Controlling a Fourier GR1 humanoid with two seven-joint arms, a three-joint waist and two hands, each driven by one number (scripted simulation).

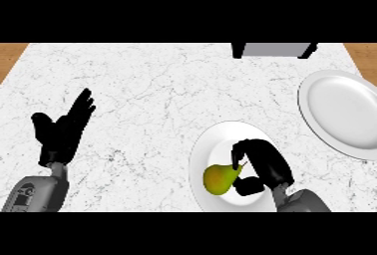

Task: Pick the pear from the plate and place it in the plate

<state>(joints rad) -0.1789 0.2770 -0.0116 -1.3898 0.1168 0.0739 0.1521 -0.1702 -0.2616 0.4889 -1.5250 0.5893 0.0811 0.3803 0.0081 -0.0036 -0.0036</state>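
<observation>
Where the counter (169, 94) fills the head view, its top is white marble with thin grey veins running in all directions, and it stretches from the far edge down to the lower edge. Strips of brown wood (13, 54) show past its far left and far right corners. At the far edge, right of centre, stands a grey box (274, 49) with dark sides, only its near part in view. Two white plates lie on the right half of the marble. The far plate (346, 112) sits at the right edge, partly cut off, and nothing lies on it. The near plate (221, 144) sits lower, right of centre, well apart from the box and just beside the far plate. The pear (217, 178), yellow-green with a browner base, lies on the near plate's lower left part, its narrow end toward the right hand. The right hand (261, 164) comes in from the lower edge over this plate, its fingers curled down over the pear's narrow end and its thumb below, so that it pinches the pear from the right side. The left hand (63, 132) rests at the left over bare marble, open, fingers straight and pointing away, thumb spread to the side, touching nothing.
</observation>
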